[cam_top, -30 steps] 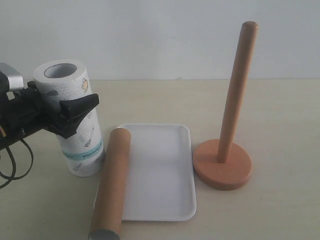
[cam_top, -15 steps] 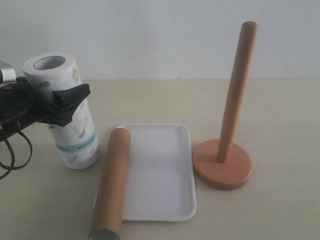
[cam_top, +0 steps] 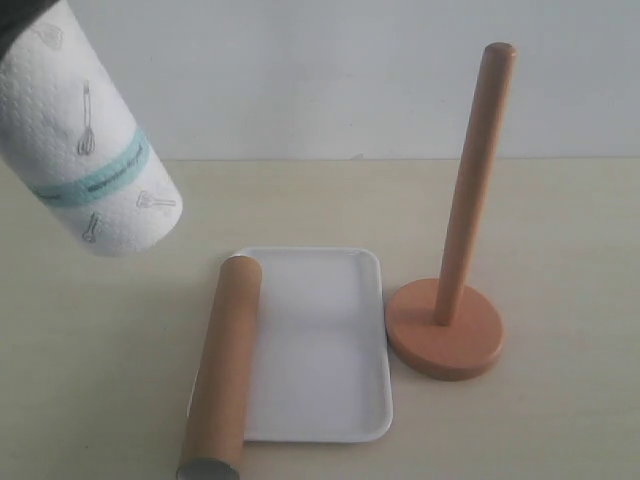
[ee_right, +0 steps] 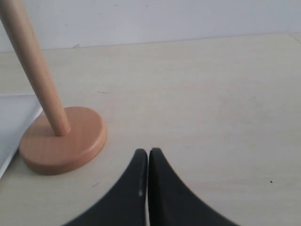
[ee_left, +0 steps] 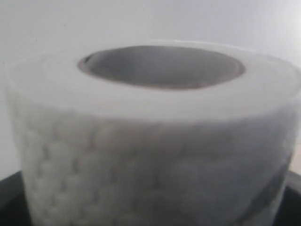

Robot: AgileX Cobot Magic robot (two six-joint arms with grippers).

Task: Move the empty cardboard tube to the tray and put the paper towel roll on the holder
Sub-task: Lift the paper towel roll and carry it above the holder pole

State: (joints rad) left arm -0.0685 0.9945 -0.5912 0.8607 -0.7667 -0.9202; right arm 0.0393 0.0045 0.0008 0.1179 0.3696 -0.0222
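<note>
The paper towel roll (cam_top: 92, 160) hangs tilted in the air at the upper left, its teal band across the middle. Its hollow end (ee_left: 162, 66) fills the left wrist view. My left gripper (ee_left: 150, 205) is shut on the paper towel roll, with only dark finger edges showing beside it. The empty cardboard tube (cam_top: 225, 365) lies along the left rim of the tray (cam_top: 325, 345). To the right of the tray stands the holder (cam_top: 446, 335) with its bare upright post (ee_right: 35, 70). My right gripper (ee_right: 148, 153) is shut and empty, held well above the table.
A pale wall runs behind the beige table (cam_top: 560, 250). The tube's near end reaches past the tray's front corner to the exterior view's lower edge.
The left gripper has lifted the paper towel roll off the table, up and to the left, and tipped it over. The arm itself has almost left the exterior view.
</note>
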